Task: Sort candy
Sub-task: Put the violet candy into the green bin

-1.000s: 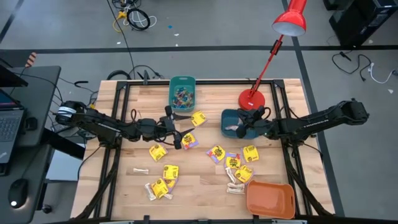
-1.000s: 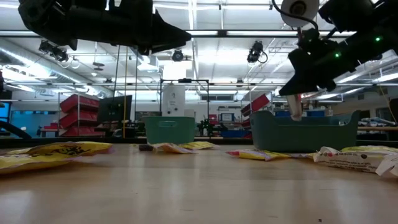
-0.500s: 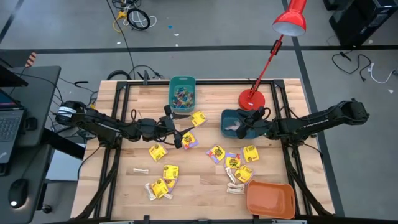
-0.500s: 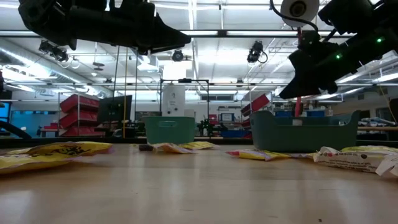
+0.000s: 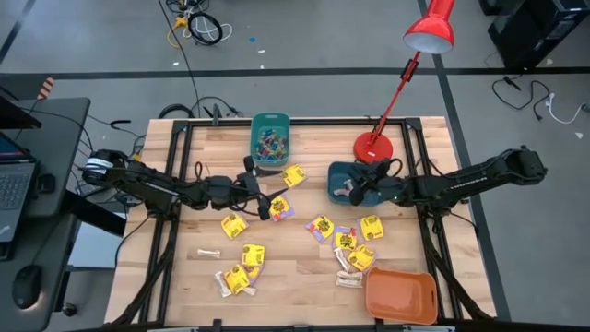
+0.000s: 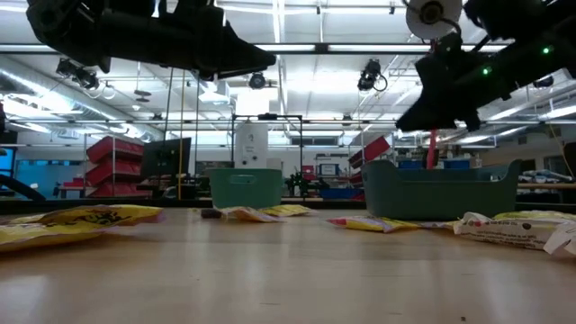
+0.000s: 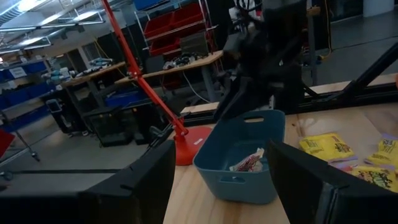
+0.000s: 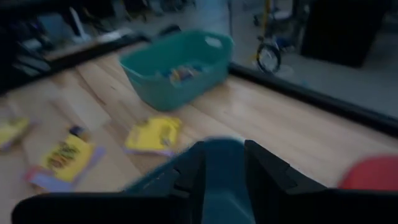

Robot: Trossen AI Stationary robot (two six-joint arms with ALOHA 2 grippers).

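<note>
The candy lies scattered on the wooden table: yellow packets (image 5: pixel 234 224) (image 5: pixel 371 226) and pale sticks (image 5: pixel 208 252). Small coloured pieces fill the teal bin (image 5: pixel 270 138). A wrapped piece (image 7: pixel 249 160) lies in the dark blue bin (image 5: pixel 339 175). My right gripper (image 5: pixel 356 191) hangs over that bin, open, with nothing between its fingers (image 8: pixel 267 171). My left gripper (image 5: pixel 270 195) hovers above the table's middle. It is wide open and empty, and points toward the blue bin (image 7: pixel 239 158).
An orange bin (image 5: pixel 400 295) sits at the near right corner. A red desk lamp's base (image 5: pixel 372 146) stands just behind the blue bin, and its pole slants up and away from the table. Black frame rails run along the table's left and right sides.
My right gripper has let go of a pale stick-shaped candy that hung below its fingers. The piece has dropped into the dark blue bin. The gripper stays above the bin.
</note>
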